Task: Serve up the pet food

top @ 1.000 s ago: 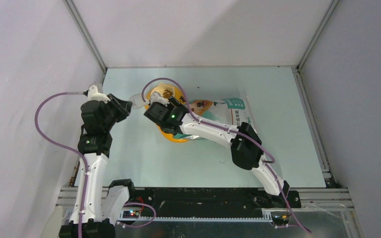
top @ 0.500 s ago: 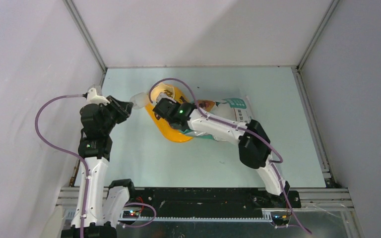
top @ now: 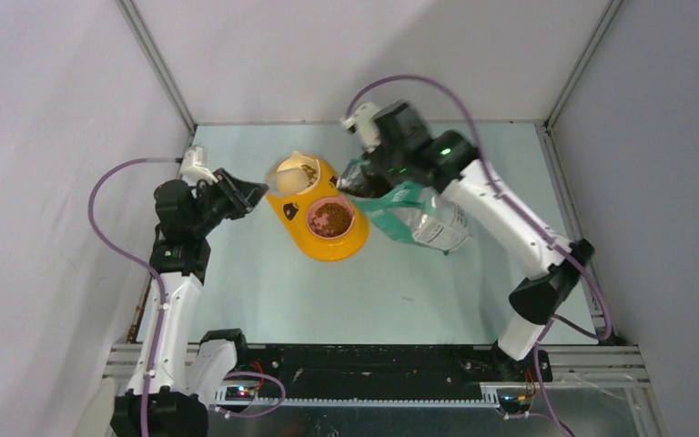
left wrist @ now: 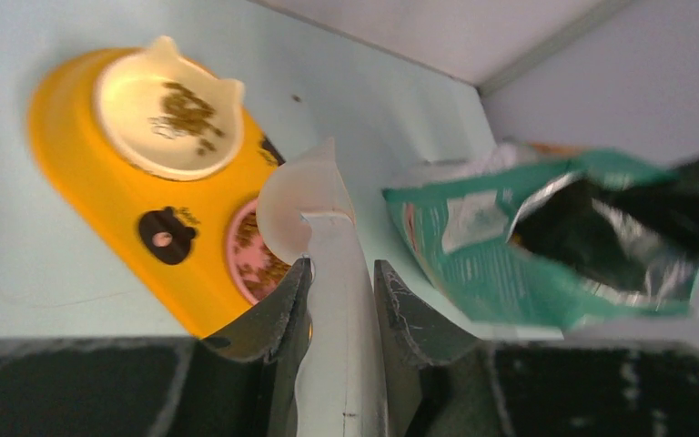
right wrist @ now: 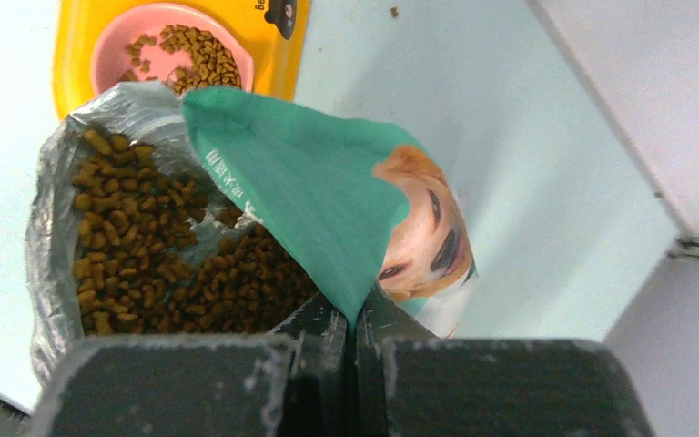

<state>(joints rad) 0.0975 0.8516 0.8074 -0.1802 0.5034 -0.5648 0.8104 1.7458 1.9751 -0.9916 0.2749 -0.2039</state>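
1. From above, the left gripper (top: 253, 192) reaches toward the left edge of the yellow feeder (top: 326, 252), which lies on the pale green table (top: 264, 291). Pet food (top: 331, 218) fills the feeder's pink bowl (top: 349, 218), and a few pellets lie in the cream bowl (top: 298, 175) behind it. The right gripper (top: 390, 167) holds the green pouch (top: 423, 218) by its mouth, just right of the feeder, with the pouch tilted and its mouth toward the pink bowl
2. At the left wrist, the two fingers (left wrist: 282, 309) are clamped on the handle of a clear plastic scoop (left wrist: 308, 196). Its cup hangs over the feeder, partly covering the pink bowl in this view. No pellets can be made out in the cup. The pouch's open mouth shows blurred to the right
3. At the right wrist, the jaws are pinched tight on the pouch's green edge, beside the printed dog's face (right wrist: 419, 228). A heap of pet food lies inside the open pouch, against its silver lining, and more sits in the pink bowl beyond the mouth
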